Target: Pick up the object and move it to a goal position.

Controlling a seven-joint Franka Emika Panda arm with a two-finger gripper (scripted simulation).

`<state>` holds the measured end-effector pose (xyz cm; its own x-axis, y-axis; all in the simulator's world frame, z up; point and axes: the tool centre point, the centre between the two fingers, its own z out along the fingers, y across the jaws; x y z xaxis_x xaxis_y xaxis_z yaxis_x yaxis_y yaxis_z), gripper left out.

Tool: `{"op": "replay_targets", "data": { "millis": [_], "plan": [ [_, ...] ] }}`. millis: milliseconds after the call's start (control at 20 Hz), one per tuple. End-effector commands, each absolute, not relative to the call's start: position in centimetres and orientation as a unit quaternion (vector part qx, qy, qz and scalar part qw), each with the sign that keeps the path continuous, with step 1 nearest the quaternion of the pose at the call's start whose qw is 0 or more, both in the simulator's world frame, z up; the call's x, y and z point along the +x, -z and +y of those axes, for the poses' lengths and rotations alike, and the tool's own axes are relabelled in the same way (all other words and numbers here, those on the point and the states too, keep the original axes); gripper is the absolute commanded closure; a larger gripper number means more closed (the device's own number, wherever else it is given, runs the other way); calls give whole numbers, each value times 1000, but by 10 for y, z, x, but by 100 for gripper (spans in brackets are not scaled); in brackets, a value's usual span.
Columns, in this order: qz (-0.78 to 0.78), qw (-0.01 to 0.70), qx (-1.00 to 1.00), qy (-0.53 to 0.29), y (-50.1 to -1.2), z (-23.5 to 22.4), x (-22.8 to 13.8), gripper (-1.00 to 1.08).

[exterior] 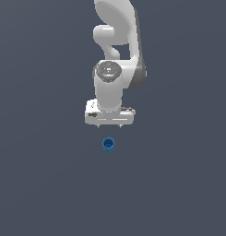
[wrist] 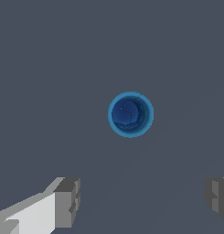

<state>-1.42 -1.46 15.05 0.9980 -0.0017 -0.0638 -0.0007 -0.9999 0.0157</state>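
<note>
The object, a tiny bright-blue round cup (exterior: pixel 108 144) with a darker centre, stands on the grey floor. In the exterior view it lies just below the white gripper (exterior: pixel 109 125), a short gap apart. The wrist view looks down into the cup (wrist: pixel 130 114), which sits ahead of the gap between the fingers. The gripper (wrist: pixel 141 201) is open and empty, with its grey fingertips (wrist: pixel 68 202) spread wide apart. In the exterior view only small stubs of the fingers show under the hand.
The white arm (exterior: pixel 115 46) rises behind the gripper toward the top of the exterior view. The floor (exterior: pixel 40 184) is plain dark grey all around. No goal marker shows.
</note>
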Motion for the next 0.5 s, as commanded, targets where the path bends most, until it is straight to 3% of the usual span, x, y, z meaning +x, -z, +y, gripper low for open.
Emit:
{"op": "replay_targets", "data": {
  "millis": [0, 450],
  "plan": [
    [-1, 8, 999, 32, -150, -15, -14, -92],
    [20, 13, 999, 30, -158, -17, -11, -92]
  ]
}}
